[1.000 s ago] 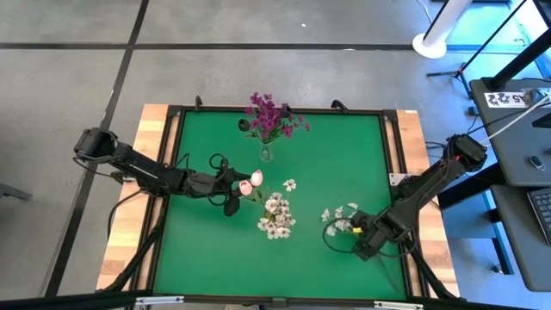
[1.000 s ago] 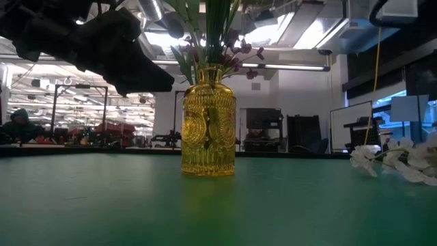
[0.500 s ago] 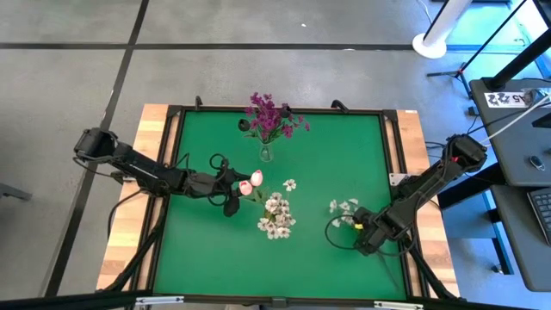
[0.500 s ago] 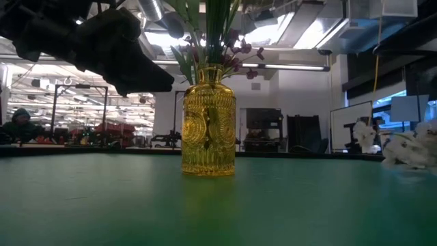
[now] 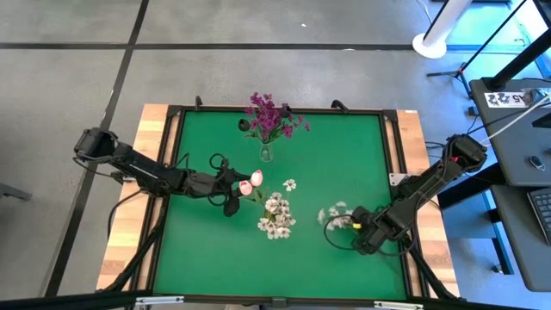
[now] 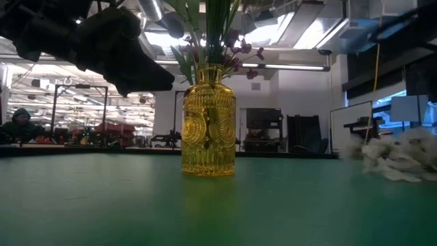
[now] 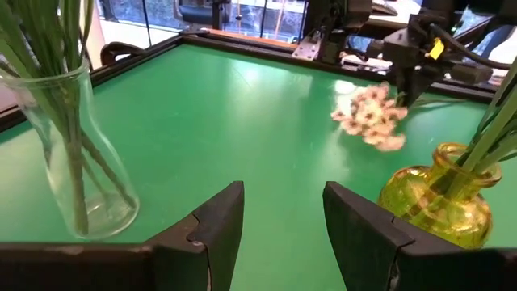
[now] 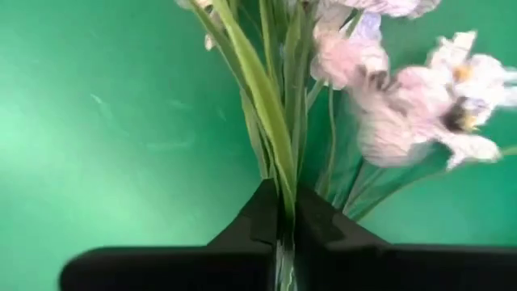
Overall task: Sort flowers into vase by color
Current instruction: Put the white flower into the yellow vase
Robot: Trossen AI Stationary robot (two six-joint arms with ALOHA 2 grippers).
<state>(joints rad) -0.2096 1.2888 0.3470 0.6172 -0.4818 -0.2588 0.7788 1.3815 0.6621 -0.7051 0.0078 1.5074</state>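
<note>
This is a robotics lab or workshop in a large industrial hall. Seen from above, a green tabletop [image 5: 344,155] with a black frame stands on a grey concrete floor [image 5: 69,77] marked with dark lines. At three o'clock of it sits a desk with a keyboard [image 5: 541,211], and at one o'clock a white stand base [image 5: 428,43]. The level view across the table shows exposed ceiling ducts [image 6: 147,10], strip lights [image 6: 290,67], metal racks [image 6: 68,113], black cabinets [image 6: 300,133] and a seated person [image 6: 17,126] at nine o'clock.
</note>
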